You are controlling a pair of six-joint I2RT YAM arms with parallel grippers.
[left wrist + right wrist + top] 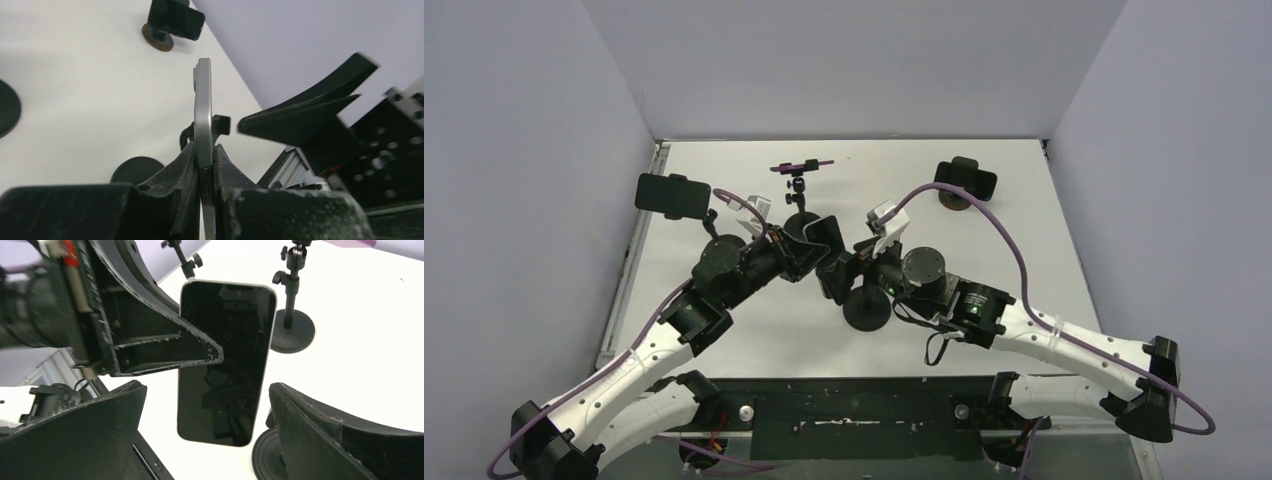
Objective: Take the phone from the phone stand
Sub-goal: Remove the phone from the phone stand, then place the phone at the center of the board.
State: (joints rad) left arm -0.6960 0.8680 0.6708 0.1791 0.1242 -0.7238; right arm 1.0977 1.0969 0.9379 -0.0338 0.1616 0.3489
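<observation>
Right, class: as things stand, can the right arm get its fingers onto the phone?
Probably yes. In the right wrist view the phone sits in the gap between the open right fingers, its lower half bare. The left fingers clamp one edge, so only the rest looks free.

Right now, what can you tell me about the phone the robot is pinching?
The phone is a slim slab with a dark, shiny screen, rounded corners and a silvery rim. It stands on end, tilted, above the white table. The left gripper is shut on its front and back from one long side; the right gripper, open, flanks it without touching.
</observation>
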